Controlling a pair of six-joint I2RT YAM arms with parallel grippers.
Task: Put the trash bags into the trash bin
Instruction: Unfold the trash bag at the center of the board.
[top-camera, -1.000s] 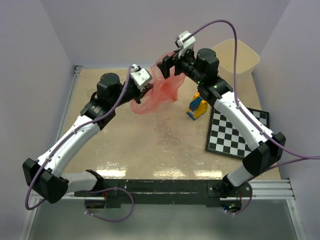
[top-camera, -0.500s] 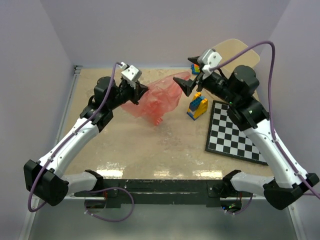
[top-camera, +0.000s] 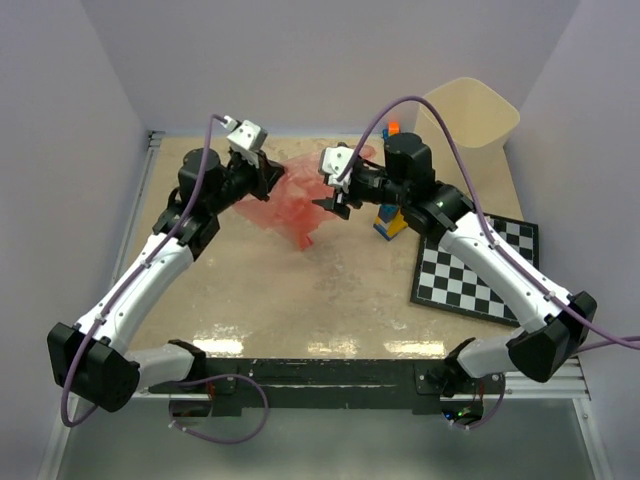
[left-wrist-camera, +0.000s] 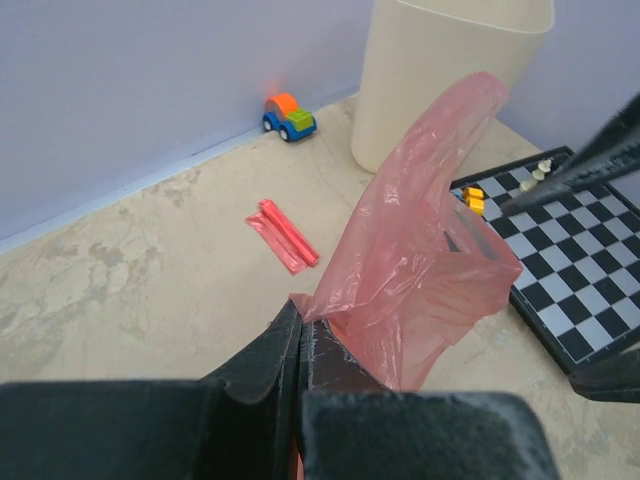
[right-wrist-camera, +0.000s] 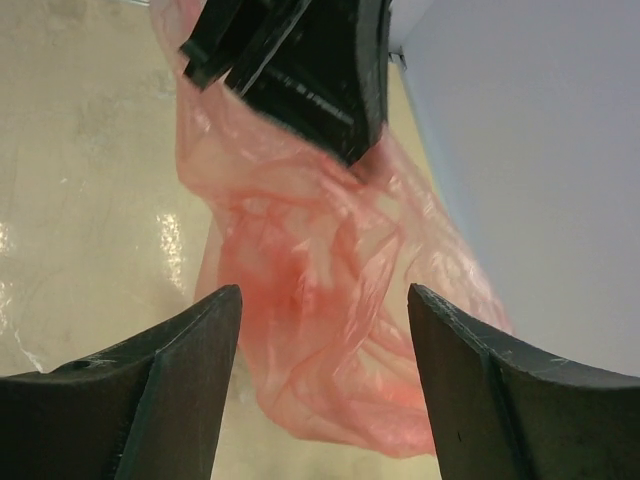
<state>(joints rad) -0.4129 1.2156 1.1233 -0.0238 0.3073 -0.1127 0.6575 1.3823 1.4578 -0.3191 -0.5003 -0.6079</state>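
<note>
Left gripper (left-wrist-camera: 300, 330), clamped on one edge of the crinkly red sack (top-camera: 300, 205), holds it hanging over the rear middle of the table (top-camera: 300, 300), well apart from the trash bin (top-camera: 470, 110) in the far right corner. The right gripper (right-wrist-camera: 322, 300), spread wide and empty, faces the sack's free side. A folded red strip (left-wrist-camera: 283, 235) lies flat beyond. Likely hazards: the thin film slips or tears under a one-edge pinch, or the limp sack snags the toy blocks (top-camera: 392, 215) or drapes over the bin's rim instead of dropping in.
</note>
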